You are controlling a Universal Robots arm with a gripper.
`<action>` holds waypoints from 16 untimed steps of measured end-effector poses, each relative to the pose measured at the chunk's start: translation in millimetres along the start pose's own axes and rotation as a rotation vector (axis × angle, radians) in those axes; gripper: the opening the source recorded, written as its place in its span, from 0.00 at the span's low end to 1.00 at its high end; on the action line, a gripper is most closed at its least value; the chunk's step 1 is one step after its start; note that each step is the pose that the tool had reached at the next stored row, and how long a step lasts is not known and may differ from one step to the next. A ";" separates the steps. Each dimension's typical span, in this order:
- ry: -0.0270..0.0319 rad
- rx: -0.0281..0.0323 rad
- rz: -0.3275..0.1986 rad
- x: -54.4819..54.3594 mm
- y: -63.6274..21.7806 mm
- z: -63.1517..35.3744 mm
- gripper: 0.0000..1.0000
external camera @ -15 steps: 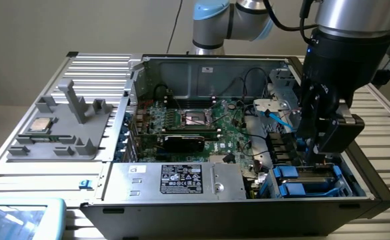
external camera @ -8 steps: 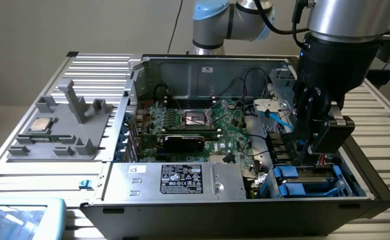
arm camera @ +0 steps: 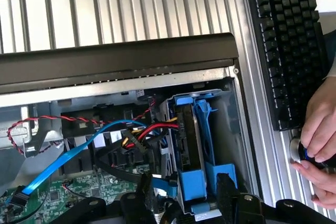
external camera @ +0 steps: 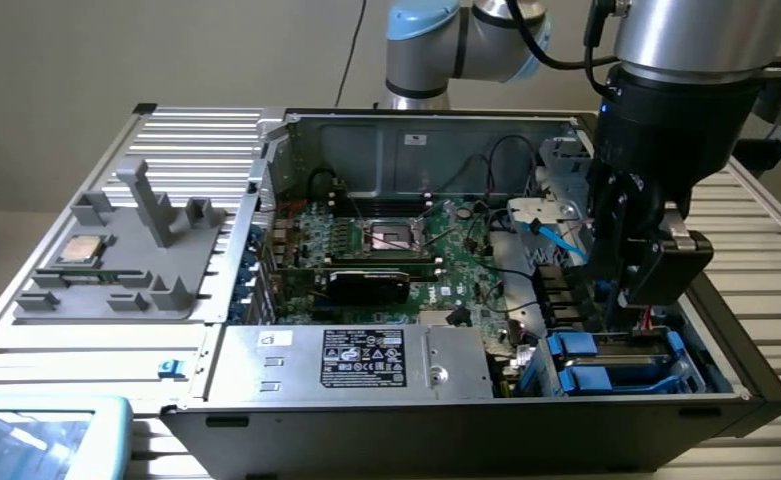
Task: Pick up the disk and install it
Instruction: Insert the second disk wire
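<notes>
On the exterior view's left, a grey fixture tray (external camera: 110,285) lies on the slatted table (external camera: 190,140), and a small square silver chip (external camera: 83,250) rests on the tray. Just beside it, toward the middle, stands the open computer case (external camera: 404,140), with the green motherboard (external camera: 404,240) on its floor and the empty CPU socket (external camera: 393,236) near the centre. Along the case's near edge sits the big silver box with a black label (external camera: 350,362).

Further to the exterior view's right, my arm (external camera: 690,40) comes down into the drive corner of the case, and my gripper (external camera: 641,315) hangs just above the blue drive bays (external camera: 617,365). In the wrist view my gripper (arm camera: 194,208) stands with its jaws spread wide, one dark finger (arm camera: 143,205) on each side of the disk (arm camera: 190,145), not clamped on it. The disk sits on edge in its bay at the case's corner, its bright blue carrier (arm camera: 202,124) framing the dark metal body, with red, black and blue cables (arm camera: 126,135) running just beside it.

Outside the case wall, a black keyboard (arm camera: 286,45) lies on the table, and a person's hand (arm camera: 317,145) rests on a small round device next to the keyboard.
</notes>
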State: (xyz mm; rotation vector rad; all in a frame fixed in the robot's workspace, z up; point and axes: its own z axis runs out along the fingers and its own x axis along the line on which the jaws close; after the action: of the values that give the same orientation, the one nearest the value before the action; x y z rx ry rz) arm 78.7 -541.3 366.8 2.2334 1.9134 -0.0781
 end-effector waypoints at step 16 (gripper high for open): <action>-0.0121 -0.0282 -0.098 3.2 -2.3 -0.5 0.41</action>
State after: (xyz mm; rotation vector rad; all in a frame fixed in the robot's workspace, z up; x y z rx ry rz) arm 76.9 -537.7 366.5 2.1156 2.0048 -0.0784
